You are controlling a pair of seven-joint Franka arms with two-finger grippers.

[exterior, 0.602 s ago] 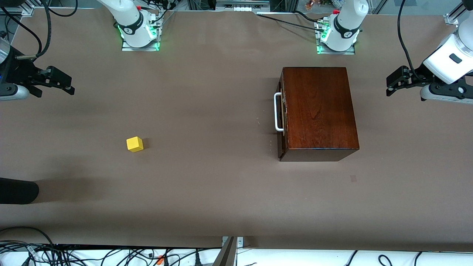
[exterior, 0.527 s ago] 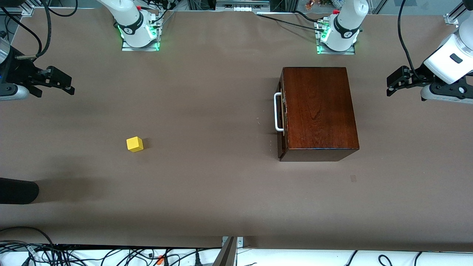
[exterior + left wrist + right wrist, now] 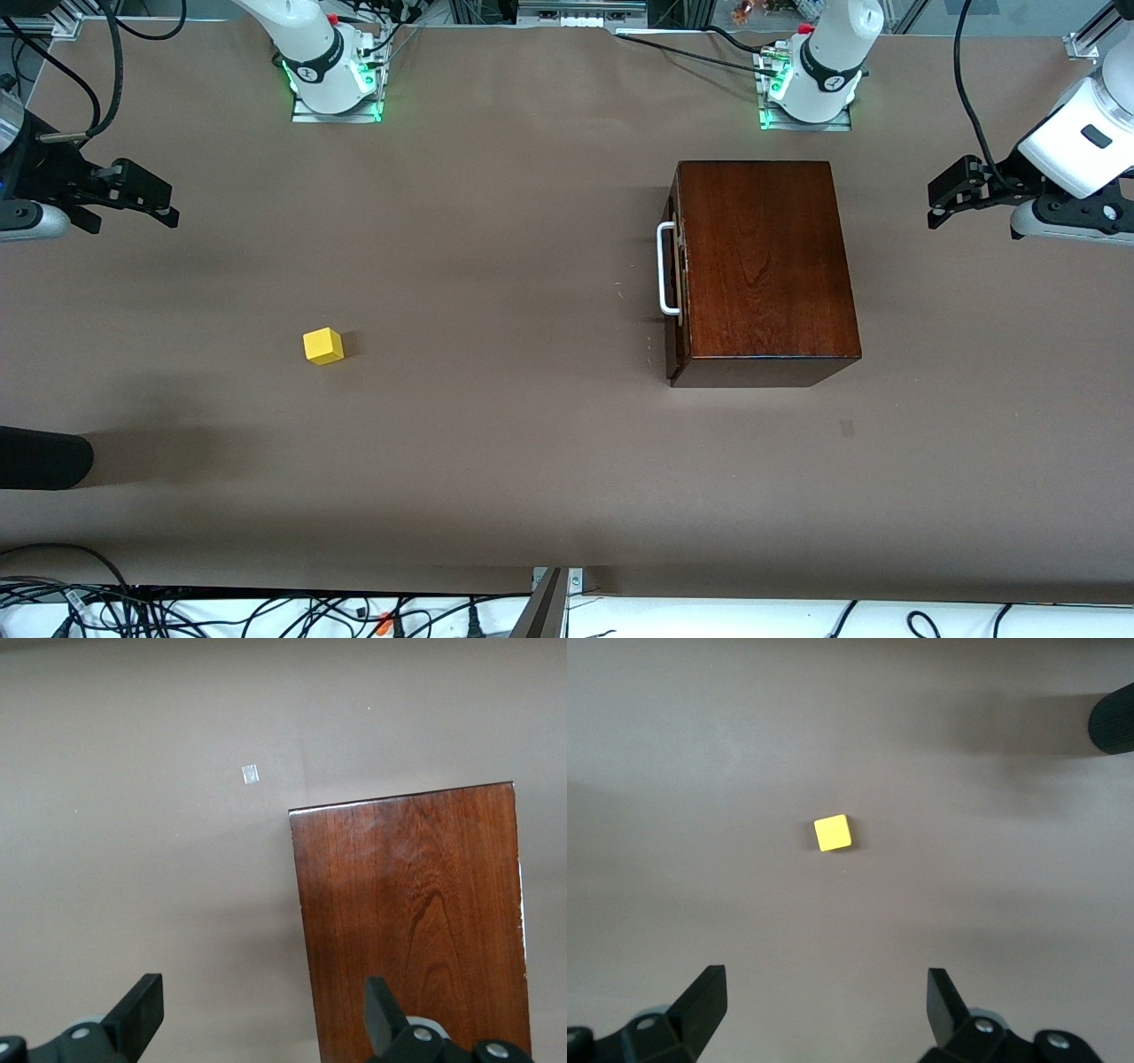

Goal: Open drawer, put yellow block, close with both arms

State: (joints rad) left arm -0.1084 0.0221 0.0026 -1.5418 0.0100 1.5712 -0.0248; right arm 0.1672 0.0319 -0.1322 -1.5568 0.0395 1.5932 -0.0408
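Observation:
The dark mahogany box (image 3: 764, 266) stands toward the left arm's end of the table, its top also in the left wrist view (image 3: 416, 921). Its drawer (image 3: 677, 270) is shut, with the white bar handle (image 3: 664, 268) facing the right arm's end. The yellow block (image 3: 323, 346) lies on the table toward the right arm's end, also in the right wrist view (image 3: 833, 833). My left gripper (image 3: 941, 208) is open and empty, held up beside the box at the table's end. My right gripper (image 3: 159, 206) is open and empty, held up over the table's other end.
The brown table (image 3: 496, 443) is bare around the block and box. A small pale patch (image 3: 848, 429) marks the table nearer the camera than the box. A black rounded object (image 3: 44, 456) pokes in at the edge near the block. Cables lie along the near edge.
My left arm has not moved. The right arm, block and box have not moved.

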